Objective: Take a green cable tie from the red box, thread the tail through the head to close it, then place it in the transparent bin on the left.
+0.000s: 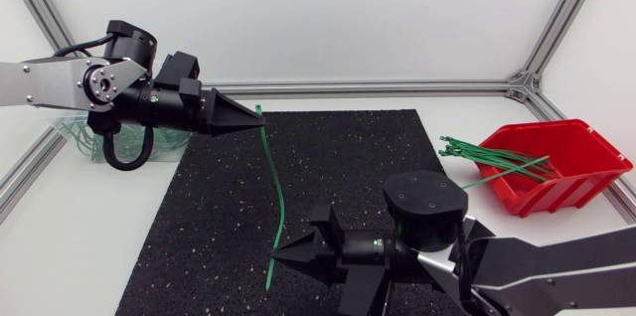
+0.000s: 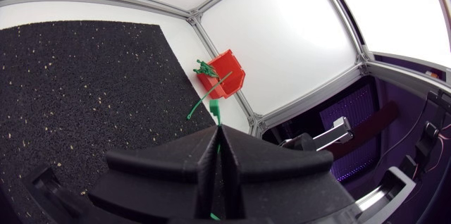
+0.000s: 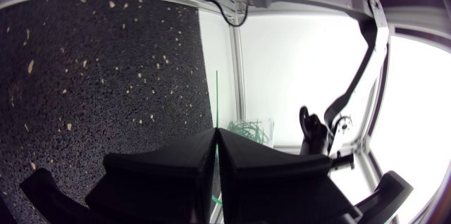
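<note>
From above, the left hand (image 1: 253, 115) comes in from the left side. Its fingers are pressed together on the upper end of a green cable tie (image 1: 277, 187). The tie hangs in a long, slightly bowed line over the black mat (image 1: 219, 217). The right hand (image 1: 278, 253) pinches it near its lower end, and a short tail sticks out below the fingertips. The tie's head is too small to make out. The red box (image 1: 571, 157) sits on the counter at the right, with a bundle of spare ties (image 1: 487, 152) poking over its rim. The transparent bin (image 1: 72, 129) is largely hidden behind the left arm; only a pale corner with green strands inside shows.

In the left wrist view, the left hand (image 2: 219, 131) has its fingers closed to a thin seam. A short green stub of the cable tie (image 2: 215, 113) stands just ahead of the tips. The red box (image 2: 229, 69) lies well beyond, at the mat's (image 2: 84, 90) far corner.

In the right wrist view, the right hand (image 3: 216, 134) is likewise pinched shut. The cable tie (image 3: 216, 94) rises from the seam as a hair-thin line whose far end fades against the pale background. The transparent bin (image 3: 254, 129) appears beyond the fingertips, its lower part cut off by the hand.
</note>
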`<control>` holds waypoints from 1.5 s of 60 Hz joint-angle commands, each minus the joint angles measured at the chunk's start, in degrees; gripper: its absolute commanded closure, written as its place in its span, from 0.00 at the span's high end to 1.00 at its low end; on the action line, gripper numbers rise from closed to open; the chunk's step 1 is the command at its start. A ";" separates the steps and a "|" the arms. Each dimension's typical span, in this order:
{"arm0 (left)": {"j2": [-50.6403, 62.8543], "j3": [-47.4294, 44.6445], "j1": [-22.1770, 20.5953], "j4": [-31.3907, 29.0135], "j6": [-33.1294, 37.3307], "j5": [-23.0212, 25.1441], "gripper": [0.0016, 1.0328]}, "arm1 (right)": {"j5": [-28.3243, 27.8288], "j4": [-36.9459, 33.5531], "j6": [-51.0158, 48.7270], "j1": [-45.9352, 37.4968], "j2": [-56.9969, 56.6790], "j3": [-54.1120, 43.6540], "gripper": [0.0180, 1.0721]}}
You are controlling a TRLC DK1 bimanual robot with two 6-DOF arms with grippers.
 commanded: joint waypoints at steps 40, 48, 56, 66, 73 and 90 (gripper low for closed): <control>-16.39 -21.81 -7.94 35.83 -15.93 -3.05 0.04 | 0.30 -16.65 47.93 -4.32 -8.50 4.90 0.05; -17.01 -23.57 -9.79 37.86 -15.84 -5.16 0.04 | -0.76 -24.56 52.15 -0.45 -12.02 4.99 0.05; -18.06 -25.15 -11.54 39.70 -15.93 -7.18 0.04 | -3.22 -32.29 62.08 1.57 -17.11 7.45 0.05; -20.96 -26.12 -13.21 39.96 -18.12 -8.32 0.04 | -8.49 -46.71 70.78 1.66 -23.27 14.04 0.05; -24.92 -27.00 -15.94 40.05 -20.32 -10.43 0.04 | -13.33 -57.16 75.00 1.74 -26.96 19.93 0.05; -35.38 -27.00 -22.00 40.32 -27.97 -16.23 0.04 | -14.20 -66.13 101.28 0.34 -35.31 30.12 0.05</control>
